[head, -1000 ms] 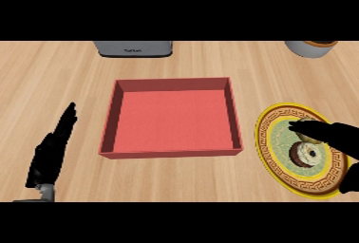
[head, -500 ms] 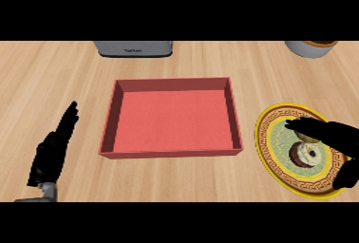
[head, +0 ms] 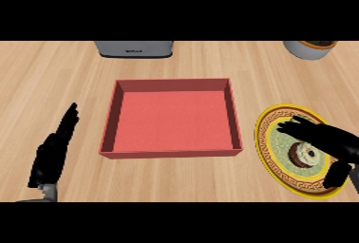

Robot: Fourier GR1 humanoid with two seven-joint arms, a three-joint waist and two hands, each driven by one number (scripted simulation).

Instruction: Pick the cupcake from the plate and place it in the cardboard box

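The cupcake, brown with pale frosting, sits on a round yellow-rimmed plate at the right of the wooden counter. My right hand is over the plate, fingers reaching across the far side of the cupcake and the thumb down at its near right side, partly hiding it. The fingers bracket the cupcake; contact cannot be told. The red-lined box lies open in the middle, left of the plate. My left hand rests open at the lower left, fingers straight.
A grey appliance stands at the counter's far edge behind the box. A grey pot sits at the far right corner. Bare wood lies between the box and my left hand.
The right hand has settled slightly lower and nearer around the cupcake. The left hand, box and plate have not moved.
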